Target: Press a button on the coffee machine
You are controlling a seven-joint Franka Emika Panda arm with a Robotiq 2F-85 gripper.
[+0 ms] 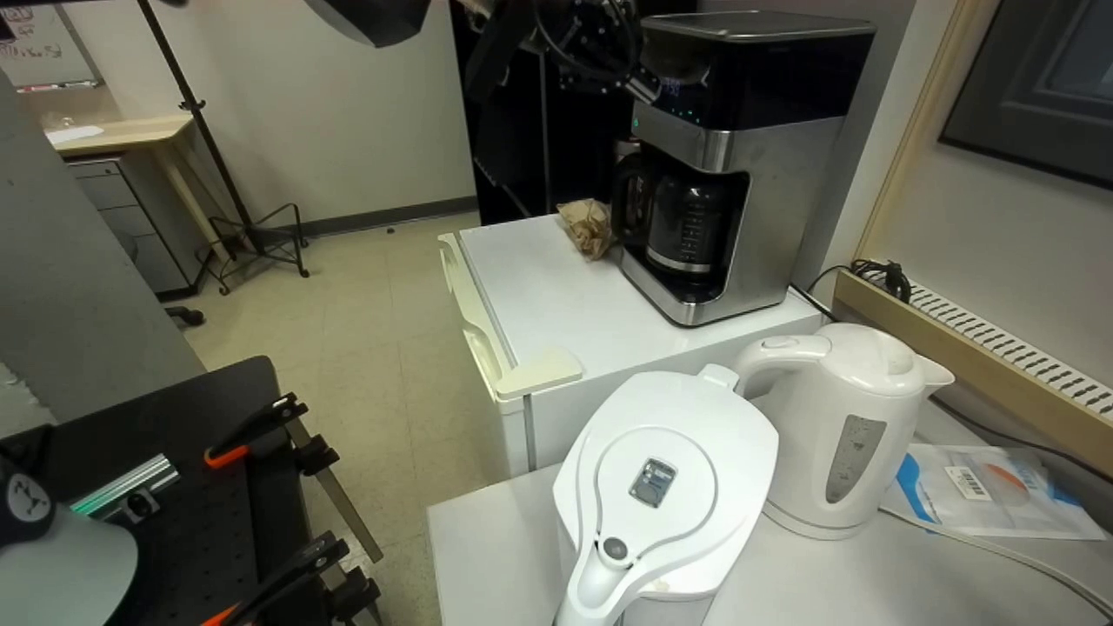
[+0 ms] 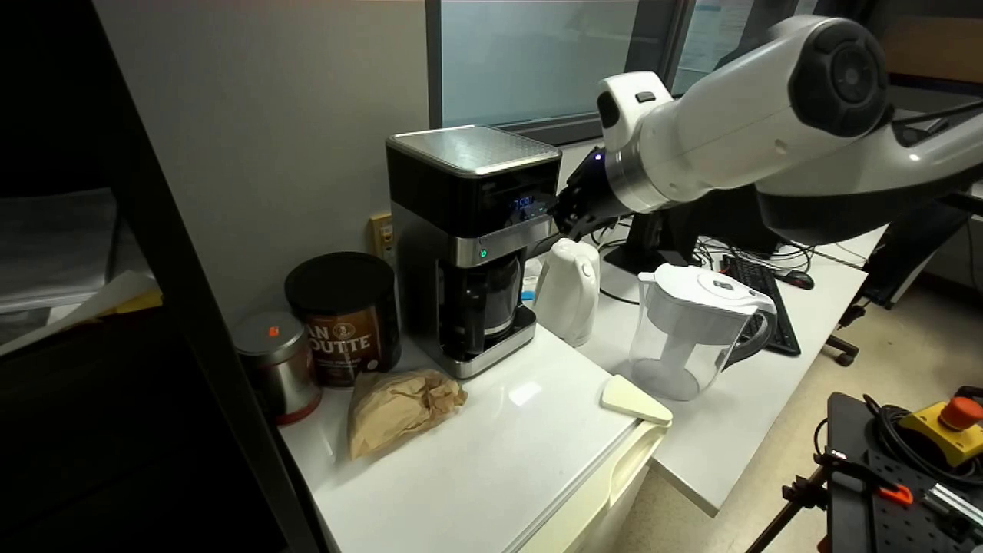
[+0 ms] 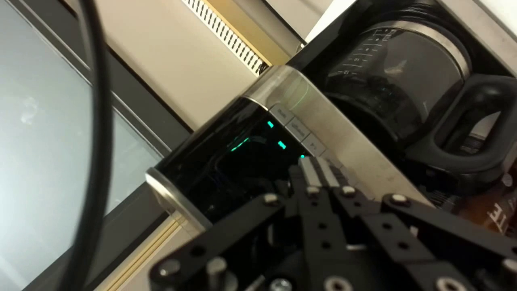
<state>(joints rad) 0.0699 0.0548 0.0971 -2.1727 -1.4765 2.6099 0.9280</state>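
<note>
Fingers point(image 3: 310, 171), pressed together, hide part of the button row point(image 3: 298, 128) on the coffee machine point(image 3: 339, 135).

The robot's arm point(image 2: 714, 142) is white, with a round black cap point(image 2: 842, 77). Its black tool point(image 3: 320, 171) has shiny screws point(image 3: 400, 198) and grey tips point(image 3: 310, 172).

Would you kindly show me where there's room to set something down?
Bare: the white top between coffee machine, paper bag and cream wedge; the desk corner beside the jug. Crowded: beside the paper bag, with canister and tin, and around the kettle.
</note>
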